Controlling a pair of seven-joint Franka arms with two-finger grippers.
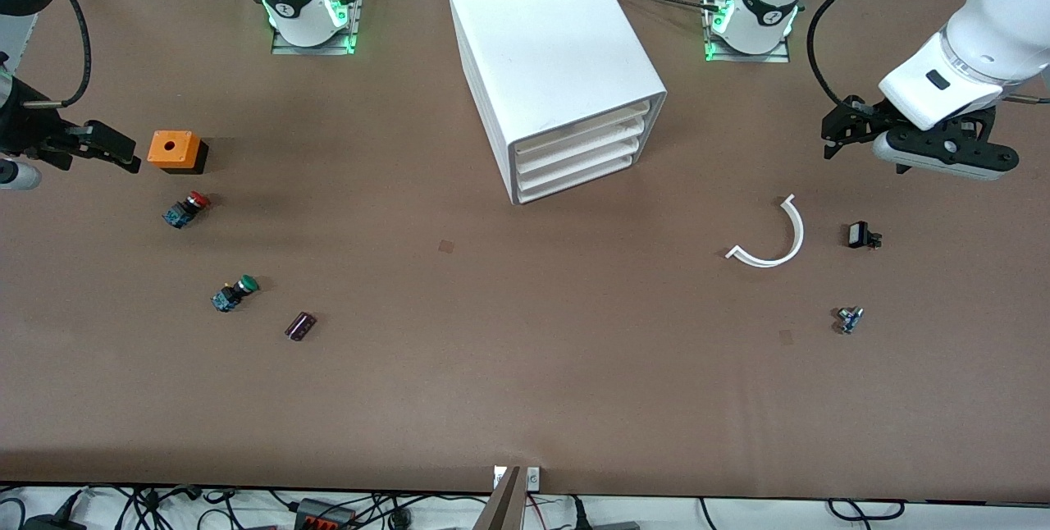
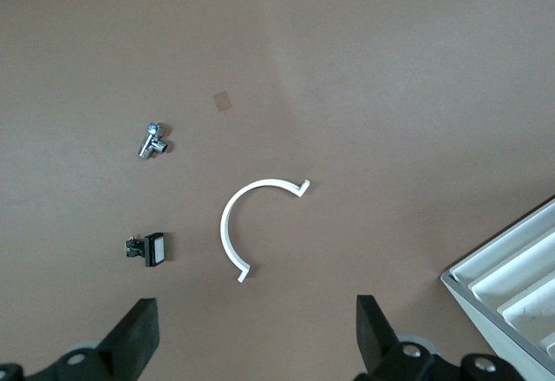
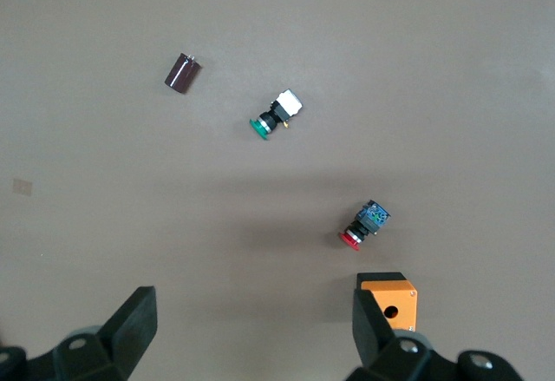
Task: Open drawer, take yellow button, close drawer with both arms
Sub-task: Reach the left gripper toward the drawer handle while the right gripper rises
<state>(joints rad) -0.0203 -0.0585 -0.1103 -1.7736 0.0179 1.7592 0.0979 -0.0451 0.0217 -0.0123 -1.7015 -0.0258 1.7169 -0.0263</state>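
The white cabinet stands in the middle of the table, near the robots' bases. Its four drawers are all shut, and the topmost drawer sits flush with the rest. A corner of the cabinet shows in the left wrist view. The orange-yellow button is hidden from every view. My left gripper is open and empty, up over the table at the left arm's end. My right gripper is open and empty, over the table at the right arm's end, beside an orange box.
A red-capped button, a green-capped button and a dark cylinder lie toward the right arm's end. A white curved strip, a small black part and a small metal part lie toward the left arm's end.
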